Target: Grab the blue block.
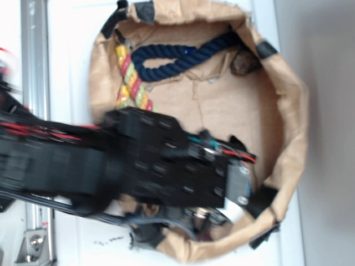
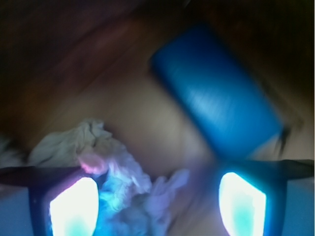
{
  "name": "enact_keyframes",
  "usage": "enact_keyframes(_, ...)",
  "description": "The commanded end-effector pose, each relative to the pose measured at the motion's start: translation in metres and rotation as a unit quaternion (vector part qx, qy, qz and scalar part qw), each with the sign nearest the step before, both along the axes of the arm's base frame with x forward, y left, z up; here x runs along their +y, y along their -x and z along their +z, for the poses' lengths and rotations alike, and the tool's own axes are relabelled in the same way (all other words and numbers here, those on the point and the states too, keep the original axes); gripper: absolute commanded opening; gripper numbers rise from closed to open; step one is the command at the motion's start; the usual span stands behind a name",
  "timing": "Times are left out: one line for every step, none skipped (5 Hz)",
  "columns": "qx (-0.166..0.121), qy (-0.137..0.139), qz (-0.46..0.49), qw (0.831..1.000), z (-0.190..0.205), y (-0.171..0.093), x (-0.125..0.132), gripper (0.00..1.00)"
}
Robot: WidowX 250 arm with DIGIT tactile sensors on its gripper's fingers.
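In the wrist view the blue block (image 2: pixel 216 93) lies flat on the brown paper floor, tilted, up and to the right. My gripper (image 2: pixel 157 201) is open, its two glowing pads (image 2: pixel 74 206) spread wide at the bottom edge. A crumpled paper wad (image 2: pixel 123 172) sits between the pads, closer to the left one. The block's near end reaches just above the right pad. In the exterior view the black arm (image 1: pixel 166 166) covers the lower part of the paper bin, hiding the block and the gripper's tips.
A brown paper bin (image 1: pixel 288 111) with taped rim holds a dark navy rope (image 1: pixel 177 55), a coloured braided rope (image 1: pixel 130 77) and a brown lump (image 1: pixel 244 62). A metal rail (image 1: pixel 33 55) runs along the left.
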State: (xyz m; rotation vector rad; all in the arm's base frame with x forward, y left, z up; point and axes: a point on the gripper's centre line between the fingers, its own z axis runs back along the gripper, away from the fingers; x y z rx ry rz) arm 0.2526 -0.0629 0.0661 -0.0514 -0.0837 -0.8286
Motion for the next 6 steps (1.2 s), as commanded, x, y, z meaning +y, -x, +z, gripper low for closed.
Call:
enact_keyframes(-0.082,0.043,0.057,0.994,0.063,-0.022,0.013,1.00)
enact_keyframes(-0.085,0.054,0.065,0.993,0.057,-0.041,0.009,1.00)
enact_keyframes(-0.079,0.006,0.041,0.996,0.034,-0.049,-0.011,1.00)
enact_keyframes(-0.054,-0.007,0.014,0.998,0.002,-0.044,-0.028,1.00)
enact_keyframes(-0.061,-0.009,-0.061,0.996,-0.016,-0.045,-0.043,1.00)
enact_keyframes(-0.067,-0.009,-0.064,0.996,-0.018,-0.060,-0.048,1.00)
